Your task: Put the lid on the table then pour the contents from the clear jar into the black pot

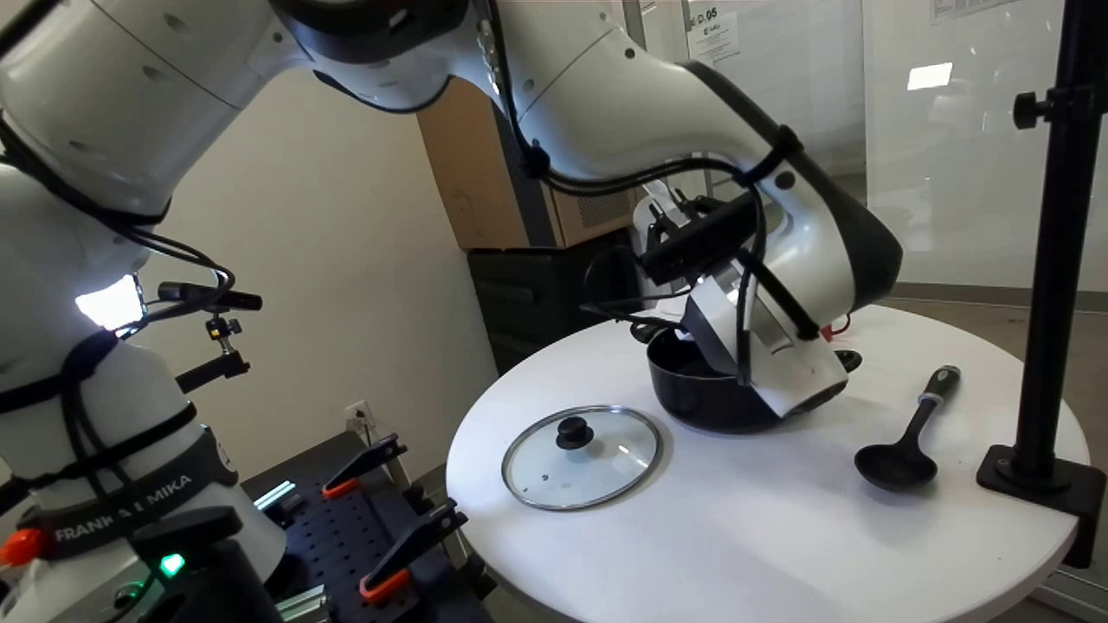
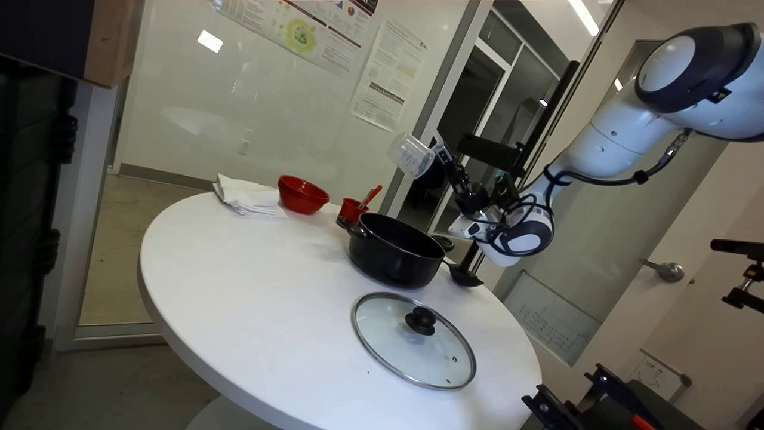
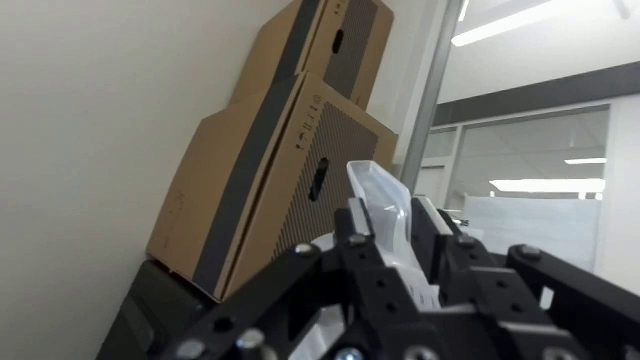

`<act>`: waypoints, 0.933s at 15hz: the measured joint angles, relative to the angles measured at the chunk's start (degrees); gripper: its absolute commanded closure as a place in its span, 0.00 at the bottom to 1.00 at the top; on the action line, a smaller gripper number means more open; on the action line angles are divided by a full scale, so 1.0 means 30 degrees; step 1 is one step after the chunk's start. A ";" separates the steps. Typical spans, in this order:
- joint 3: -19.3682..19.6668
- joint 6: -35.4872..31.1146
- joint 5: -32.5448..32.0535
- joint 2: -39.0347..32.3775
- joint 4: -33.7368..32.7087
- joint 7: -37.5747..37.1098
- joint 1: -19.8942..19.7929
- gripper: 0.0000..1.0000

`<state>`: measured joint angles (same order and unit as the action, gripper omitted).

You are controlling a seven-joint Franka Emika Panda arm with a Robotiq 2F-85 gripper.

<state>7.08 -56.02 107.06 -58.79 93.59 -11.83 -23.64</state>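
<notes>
The clear jar (image 2: 412, 155) is in the air, tilted, above the far side of the pot in an exterior view. My gripper (image 2: 443, 154) is shut on its handle, which shows between the fingers in the wrist view (image 3: 382, 210). I cannot make out any contents. The black pot (image 1: 710, 398) stands uncovered on the white table (image 1: 736, 536); it also shows from the other side (image 2: 397, 260). The arm's wrist hides part of the pot in an exterior view. The glass lid (image 1: 597, 467) lies flat on the table, knob up, beside the pot (image 2: 406, 352).
A black ladle (image 1: 900, 463) lies near a black pole stand (image 1: 1043, 346) clamped at the table edge. A red cup with utensils (image 2: 352, 210), a red bowl (image 2: 303, 195) and a folded white cloth (image 2: 248, 198) sit behind the pot. Cardboard boxes (image 3: 270, 190) are stacked beyond.
</notes>
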 measured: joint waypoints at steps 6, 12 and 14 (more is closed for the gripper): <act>0.0667 -0.0480 -0.3580 0.2960 0.0034 0.0363 0.2288 0.94; 0.0663 -0.2153 -0.8079 0.5433 0.0116 0.0494 0.5034 0.94; 0.0629 -0.2721 -0.9826 0.5913 0.0188 0.0507 0.5893 0.94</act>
<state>8.96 -64.19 77.58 -41.05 94.16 -10.30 -5.96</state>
